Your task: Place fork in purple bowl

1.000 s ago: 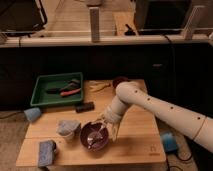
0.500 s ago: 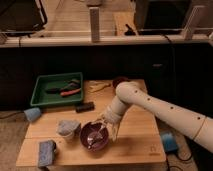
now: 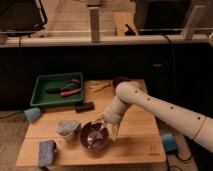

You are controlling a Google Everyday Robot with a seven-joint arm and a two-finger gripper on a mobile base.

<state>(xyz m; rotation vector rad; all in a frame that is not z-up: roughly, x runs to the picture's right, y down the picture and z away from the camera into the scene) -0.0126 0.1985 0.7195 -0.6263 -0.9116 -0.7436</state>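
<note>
The purple bowl (image 3: 94,136) sits near the front middle of the wooden table (image 3: 135,145). It is round, glossy and dark. My gripper (image 3: 105,128) hangs over the bowl's right rim, at the end of the white arm (image 3: 160,107) that comes in from the right. A pale thin shape, possibly the fork (image 3: 98,134), lies inside the bowl just under the gripper; I cannot tell whether the gripper still holds it.
A green tray (image 3: 55,90) with red-handled pliers is at the back left. A small dark reddish dish (image 3: 120,81) is at the back. A black bar (image 3: 85,107), a grey cup (image 3: 68,129), a blue sponge (image 3: 46,152) and a blue cup (image 3: 32,114) lie left.
</note>
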